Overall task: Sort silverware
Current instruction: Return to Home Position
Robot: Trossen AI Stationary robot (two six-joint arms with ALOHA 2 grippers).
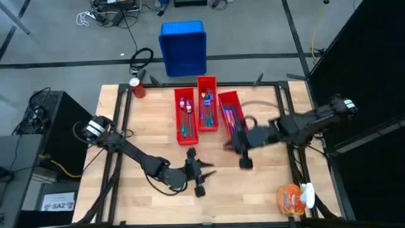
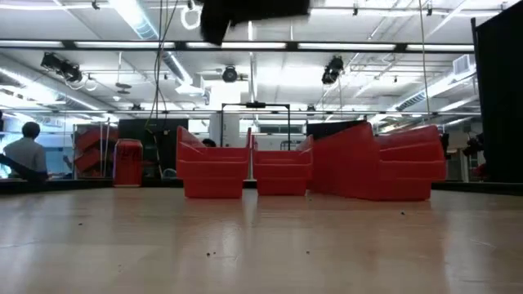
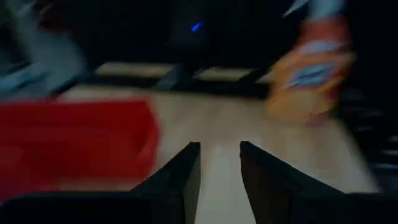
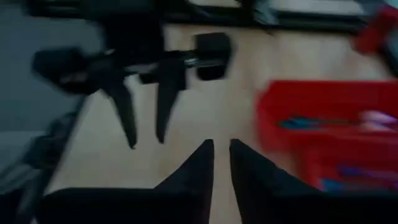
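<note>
Three long red bins [image 1: 207,130] stand side by side at the table's middle, toward the far edge. Iridescent silverware lies in each: left bin [image 1: 185,117], middle bin [image 1: 207,106], right bin [image 1: 229,116]; the right wrist view also shows pieces [image 4: 323,124]. My left gripper [image 1: 207,168] hovers over bare wood on the near side of the bins, open, with nothing between its fingers [image 3: 219,155]. My right gripper [image 1: 228,147] is by the near end of the right bin. Its fingers [image 4: 221,149] stand a narrow gap apart, with nothing between them.
A blue crate [image 1: 183,47] sits on the floor beyond the far edge. A red can [image 1: 137,87] stands at the far left corner. An orange bag [image 1: 294,197] lies at the near right corner. In the low view a person [image 2: 29,155] sits far behind the table.
</note>
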